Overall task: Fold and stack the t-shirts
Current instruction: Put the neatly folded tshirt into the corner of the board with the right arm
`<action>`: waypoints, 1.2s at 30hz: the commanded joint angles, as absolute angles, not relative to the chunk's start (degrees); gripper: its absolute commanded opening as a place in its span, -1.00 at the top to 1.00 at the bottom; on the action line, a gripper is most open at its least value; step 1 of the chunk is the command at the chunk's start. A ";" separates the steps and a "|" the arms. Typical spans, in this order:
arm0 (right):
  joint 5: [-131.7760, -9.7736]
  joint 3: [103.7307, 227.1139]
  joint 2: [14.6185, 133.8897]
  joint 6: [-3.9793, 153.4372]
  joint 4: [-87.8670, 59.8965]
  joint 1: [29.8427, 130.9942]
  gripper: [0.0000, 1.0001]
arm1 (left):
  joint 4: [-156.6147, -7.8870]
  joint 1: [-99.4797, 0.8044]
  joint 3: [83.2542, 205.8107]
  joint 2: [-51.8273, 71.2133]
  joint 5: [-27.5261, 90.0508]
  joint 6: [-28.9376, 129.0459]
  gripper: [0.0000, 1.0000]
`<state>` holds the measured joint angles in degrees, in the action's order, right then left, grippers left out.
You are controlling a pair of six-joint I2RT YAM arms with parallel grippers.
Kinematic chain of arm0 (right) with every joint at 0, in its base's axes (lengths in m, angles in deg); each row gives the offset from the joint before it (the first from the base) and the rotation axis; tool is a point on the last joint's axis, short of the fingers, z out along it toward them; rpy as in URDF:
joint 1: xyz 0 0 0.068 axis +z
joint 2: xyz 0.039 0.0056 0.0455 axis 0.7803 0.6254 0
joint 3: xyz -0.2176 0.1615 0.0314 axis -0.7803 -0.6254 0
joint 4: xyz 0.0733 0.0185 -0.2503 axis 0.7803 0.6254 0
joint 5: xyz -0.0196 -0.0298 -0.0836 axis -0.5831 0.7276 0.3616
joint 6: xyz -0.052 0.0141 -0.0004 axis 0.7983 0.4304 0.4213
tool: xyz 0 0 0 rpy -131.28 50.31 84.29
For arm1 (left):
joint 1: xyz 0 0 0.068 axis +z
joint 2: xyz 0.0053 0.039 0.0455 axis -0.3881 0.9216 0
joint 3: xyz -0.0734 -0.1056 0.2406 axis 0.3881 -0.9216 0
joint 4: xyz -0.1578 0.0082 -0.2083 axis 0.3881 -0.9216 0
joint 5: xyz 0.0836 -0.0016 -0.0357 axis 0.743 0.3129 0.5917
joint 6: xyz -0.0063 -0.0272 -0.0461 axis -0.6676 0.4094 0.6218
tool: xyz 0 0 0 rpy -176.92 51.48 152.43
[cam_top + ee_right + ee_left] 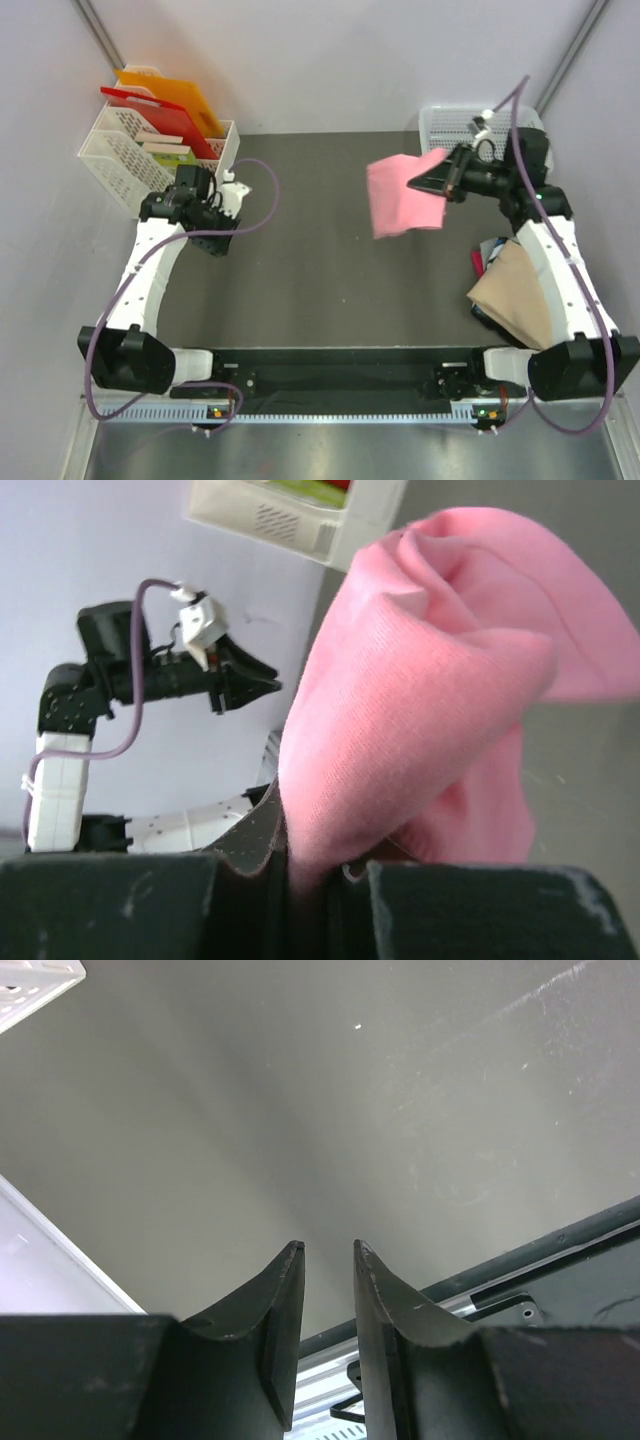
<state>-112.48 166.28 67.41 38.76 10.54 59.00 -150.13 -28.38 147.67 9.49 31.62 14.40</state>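
Observation:
My right gripper (425, 181) is shut on the salmon-pink t-shirt (402, 195) and holds it in the air over the dark table's right half; the cloth hangs down to the left of the jaws. In the right wrist view the pink shirt (430, 690) is pinched between the fingers and fills the middle. The tan-beige t-shirt (518, 292) lies folded at the table's right edge on top of dark and red ones (478, 262). My left gripper (216, 246) hangs empty over the table's left side, its fingers (283, 1300) a narrow gap apart.
A white mesh basket (452, 124) stands at the back right behind the right arm. A white basket (120, 160) with red, orange and green flat items stands at the back left. The dark table (310, 290) spans between the arms.

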 commanded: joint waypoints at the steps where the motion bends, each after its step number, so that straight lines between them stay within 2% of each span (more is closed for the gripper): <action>1: -113.32 165.02 59.28 44.96 27.49 47.56 1.00 | -148.43 -27.85 146.28 6.18 30.65 12.90 0.36; 8: -99.01 162.31 50.50 51.66 45.96 41.72 1.00 | -149.48 -27.67 146.80 5.65 29.50 11.67 0.35; 19: -79.94 157.11 42.04 51.39 54.15 33.37 1.00 | -150.80 -27.50 146.19 4.07 29.24 7.01 0.35; 24: -77.47 158.34 44.32 52.89 53.62 29.68 1.00 | -150.89 -26.88 144.26 2.84 29.06 4.55 0.35; 36: -71.31 171.60 54.86 52.80 56.17 21.94 1.00 | -149.92 -24.33 140.92 0.20 29.50 -0.20 0.34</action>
<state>-73.40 165.75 53.75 52.62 55.48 24.68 -150.94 -25.23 141.86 1.44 30.16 2.22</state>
